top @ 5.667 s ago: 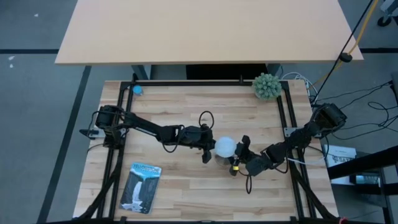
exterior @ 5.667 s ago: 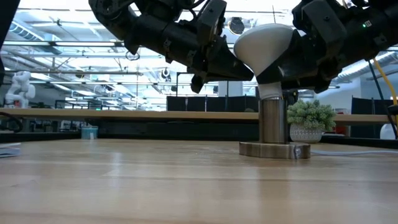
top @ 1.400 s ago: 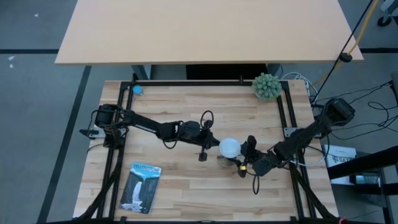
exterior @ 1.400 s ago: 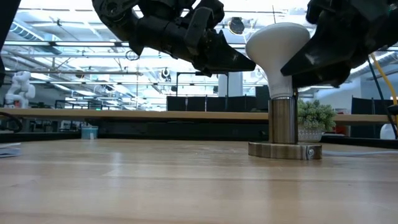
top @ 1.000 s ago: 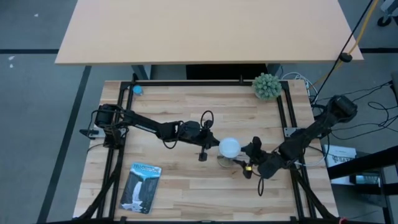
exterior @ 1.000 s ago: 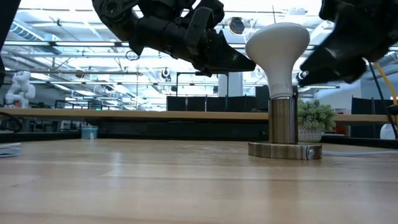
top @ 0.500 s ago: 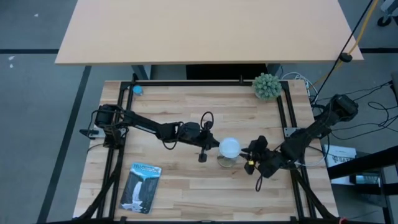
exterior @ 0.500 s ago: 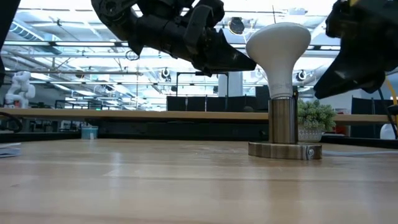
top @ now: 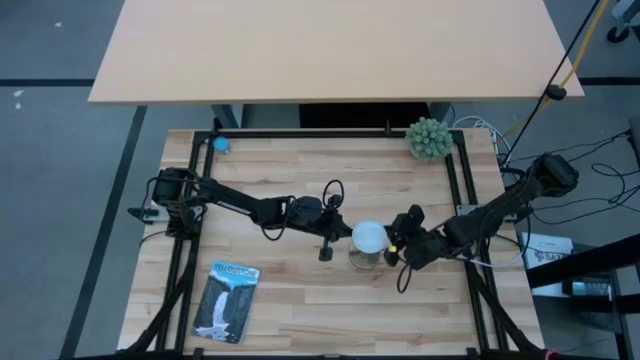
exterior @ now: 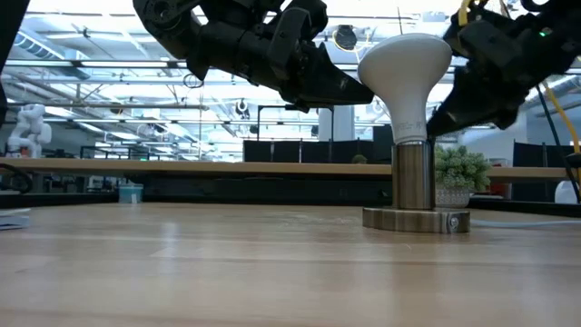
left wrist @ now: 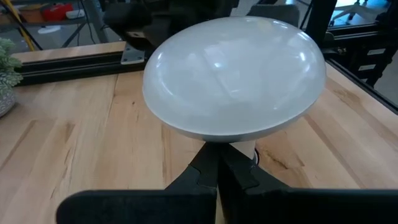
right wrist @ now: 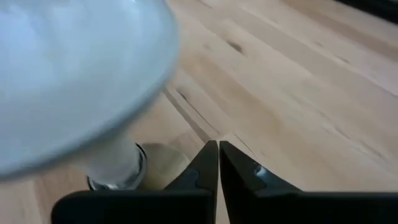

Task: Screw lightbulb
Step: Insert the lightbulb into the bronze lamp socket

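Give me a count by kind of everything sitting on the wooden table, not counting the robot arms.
Bulb: 1
Socket base: 1
Plant: 1
Packet: 1
Small blue thing: 1
Total: 5

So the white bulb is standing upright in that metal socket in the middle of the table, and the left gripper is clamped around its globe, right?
Not quite. The lightbulb does stand upright in the metal socket, but the left gripper is not clamped on it: the low view shows its fingertips right up against the side of the bulb, and the left wrist view shows its fingers shut together below the bulb.
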